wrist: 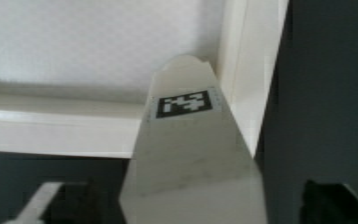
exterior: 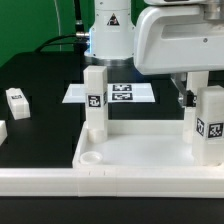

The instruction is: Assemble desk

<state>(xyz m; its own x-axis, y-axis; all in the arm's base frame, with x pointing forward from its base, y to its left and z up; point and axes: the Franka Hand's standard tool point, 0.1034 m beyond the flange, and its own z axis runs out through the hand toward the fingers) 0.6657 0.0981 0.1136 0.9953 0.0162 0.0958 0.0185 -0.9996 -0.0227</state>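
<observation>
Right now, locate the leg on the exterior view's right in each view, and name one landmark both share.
Exterior view: the leg stands upright at the right edge, at the tabletop's right end.
Wrist view: likely the same leg, close up in the centre, tapering toward the tabletop.
Shared landmark: the leg's black-and-white tag.

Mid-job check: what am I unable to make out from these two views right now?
- Tool: exterior view, mostly hidden behind the right leg and the arm housing; open or shut cannot be told.
- Tabletop: exterior view, its right end cut off by the frame edge.
- Tagged leg: wrist view, blurred, one end cut off by the frame edge.
- White piece at the exterior view's left edge: cut off, unidentifiable.
</observation>
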